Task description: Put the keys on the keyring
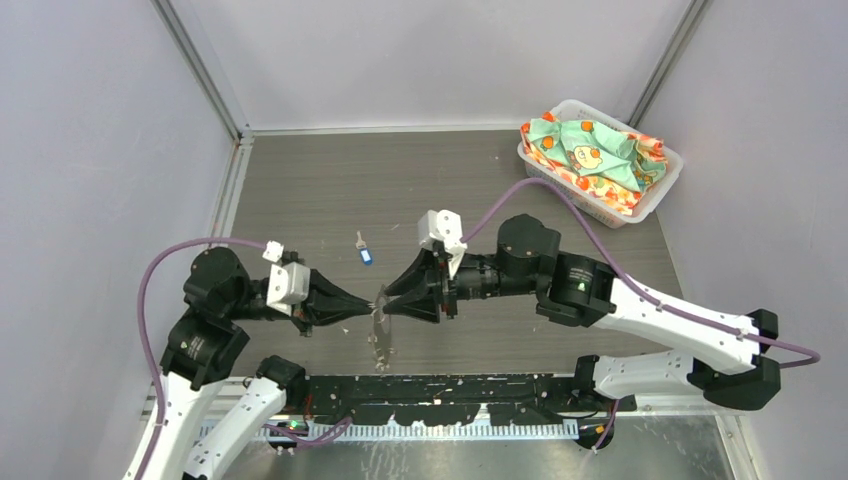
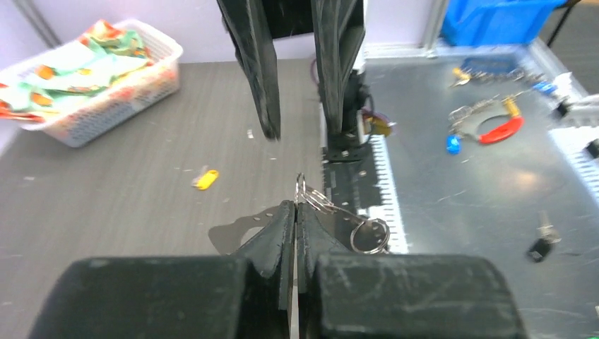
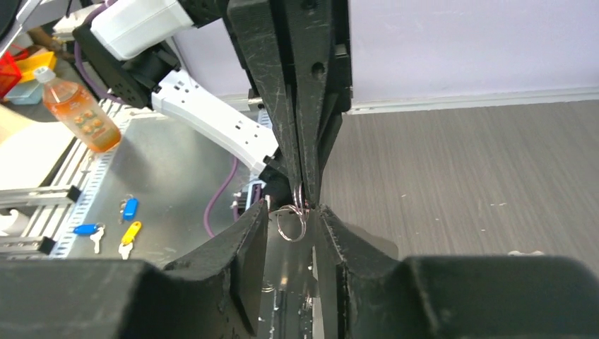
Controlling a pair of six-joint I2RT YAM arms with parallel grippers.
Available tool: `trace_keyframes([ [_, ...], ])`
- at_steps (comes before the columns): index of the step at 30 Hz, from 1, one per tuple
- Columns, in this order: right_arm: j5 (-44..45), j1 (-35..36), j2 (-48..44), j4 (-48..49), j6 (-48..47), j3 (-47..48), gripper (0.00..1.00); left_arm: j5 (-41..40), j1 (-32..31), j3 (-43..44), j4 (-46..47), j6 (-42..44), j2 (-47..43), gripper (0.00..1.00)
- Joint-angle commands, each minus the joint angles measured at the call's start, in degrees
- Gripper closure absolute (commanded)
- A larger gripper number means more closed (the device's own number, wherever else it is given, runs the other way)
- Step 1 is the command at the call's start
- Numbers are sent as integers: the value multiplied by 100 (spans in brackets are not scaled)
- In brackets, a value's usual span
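**Holding the keyring (image 2: pixel 318 200) just in from the middle of the near tabletop edge**

Grips the keyring with the left gripper (image 2: pixel 294 212), jaws pressed fully together on the silver wire ring. Carries a smaller ring (image 2: pixel 370 236) and a flat silver tab (image 2: pixel 233 233) in the same pinch, the tab hanging below the fingertips in the top view. Cannot tell whether the tab's lower end touches the tabletop (image 1: pixel 300 190).

Points the right gripper (image 3: pixel 292 209) tip to tip at the left one. Sets the right jaws parted, one finger (image 3: pixel 244 247) on each side of the wire ring. Cannot tell from the right wrist view whether either pad touches the ring.

Shows the blue-headed key (image 1: pixel 365 254) lying flat on the tabletop, beyond the two grippers toward the far edge and apart from the keyring. Shows the yellow-headed key (image 2: pixel 205 179) also flat on the tabletop, on the far side of the grippers and apart from the keyring; visible in the left wrist view only.

Locates the white basket (image 1: pixel 648 198), filled with patterned cloth (image 1: pixel 590 150), in the far right corner of the tabletop, well apart from both grippers.
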Motion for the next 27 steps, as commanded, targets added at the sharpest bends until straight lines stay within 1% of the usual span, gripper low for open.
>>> trace_keyframes([
  [1,577,8,-510,258,-131,-54,62,-467,4,329,-715,2209,-211,99],
  [2,672,9,-561,246,-133,-87,60,-590,4,308,-740,2704,-287,99],
  [3,754,9,-602,240,-125,-109,59,-653,4,275,-792,2943,-358,99],
  [4,828,7,-629,195,-129,-122,59,-704,4,262,-833,3411,-421,99],
  [7,1042,6,-685,105,-125,-173,56,-742,4,280,-1017,4145,-524,100],
  [12,1435,9,-807,68,-103,-350,55,-596,4,292,-1285,4777,-680,100],
  [17,2014,0,-1014,76,-76,-596,55,-510,7,323,-1412,5002,-789,100],
  [18,2155,-4,-1059,94,-46,-661,54,-493,9,335,-1457,5060,-798,100],
  [20,2512,-2,-1127,118,37,-794,49,-402,13,339,-1646,5426,-838,99],
  [21,2750,-1,-1146,112,105,-845,43,-396,13,329,-1653,5453,-865,99],
  [24,3434,-58,-1126,-126,349,-945,39,-430,13,353,-1655,5281,-839,100],
  [26,3962,-176,-1070,-376,691,-993,35,-550,13,429,-1584,4709,-722,100],
  [27,4206,-280,-1037,-521,1008,-1038,29,-650,13,482,-1471,4123,-629,100],
])
